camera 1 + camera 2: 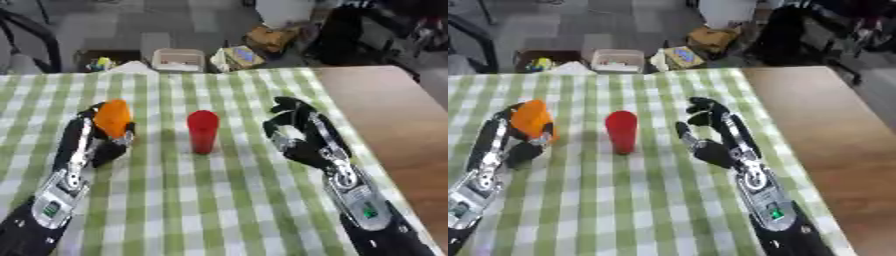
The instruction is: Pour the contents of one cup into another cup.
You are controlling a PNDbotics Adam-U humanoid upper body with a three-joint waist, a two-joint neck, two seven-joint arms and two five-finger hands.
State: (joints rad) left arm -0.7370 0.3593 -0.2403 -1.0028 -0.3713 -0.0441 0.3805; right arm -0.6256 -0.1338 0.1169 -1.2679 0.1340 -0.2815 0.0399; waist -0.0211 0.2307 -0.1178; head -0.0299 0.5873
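Green-checked cloth (219,200) is covering the near and left part of a table whose bare wooden top (394,115) is showing along the right side, and both of the robot's arms are reaching in across it from the lower corners. On the left, the left hand (98,142) is curling its fingers and thumb round an orange cup (112,117), which is leaning slightly off upright and appears to be lifted a little off the cloth, though contact with it cannot be ruled out. On the right, the right hand (715,140) is hanging with fingers curved and spread apart, thumb turned inward, holding nothing and standing well apart from either cup. Between the two hands a red cup (202,131) is standing upright on the cloth, well apart from the orange one. Whether the orange cup is carrying anything cannot be told from here. Risk is lying mostly in the pour: the red cup looks narrow and is standing unsupported, so a brush from the orange rim or the hand's knuckles could be tipping it over, and a tilt begun before the rims are lined up could be spilling onto the cloth. Beyond the table, boxes and bags (227,55) are sitting on a grey floor.
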